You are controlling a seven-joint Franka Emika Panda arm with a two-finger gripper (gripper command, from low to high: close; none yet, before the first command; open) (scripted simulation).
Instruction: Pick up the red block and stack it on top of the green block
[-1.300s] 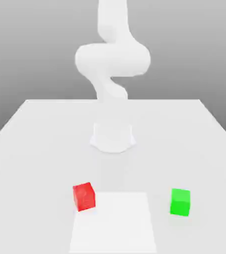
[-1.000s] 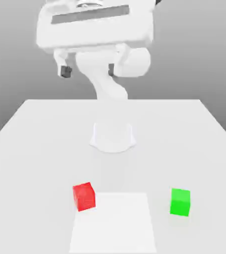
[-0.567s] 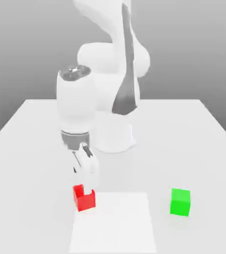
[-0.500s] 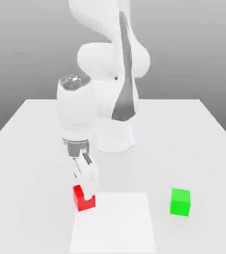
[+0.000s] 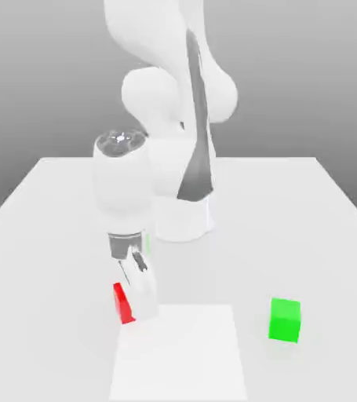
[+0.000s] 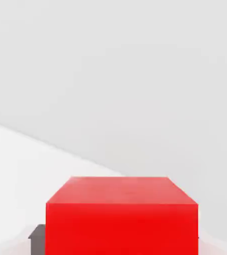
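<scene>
Panda arm (image 5: 173,102) is bent down over the counter (image 5: 48,235), wrist pointing at the near part of the surface on the exterior view's left. Gripper (image 5: 140,302) is right down at the red block (image 5: 122,303); the white finger body covers most of the block in the exterior view, leaving just a red strip visible on the exterior view's left side of it. Red block sits on the counter at the far-left corner of the lighter white square patch (image 5: 180,353), as seen from the exterior view. Hand view has the red block (image 6: 121,216) close up and centred, top face and one side face visible, with a dark finger pad (image 6: 37,233) just beside one lower edge of the block. So the fingers look to be straddling the block, one on each side, but contact can't be confirmed: whether they're open around it or clamped on it, can't tell. Block looks flat on the counter in the exterior view, not tilted. Green block (image 5: 285,319) stands on the counter well apart from the red one, towards the exterior view's right, just beside the right edge of the white patch, nothing on top of it. Arm base (image 5: 183,220) is further back, roughly mid-counter.
</scene>
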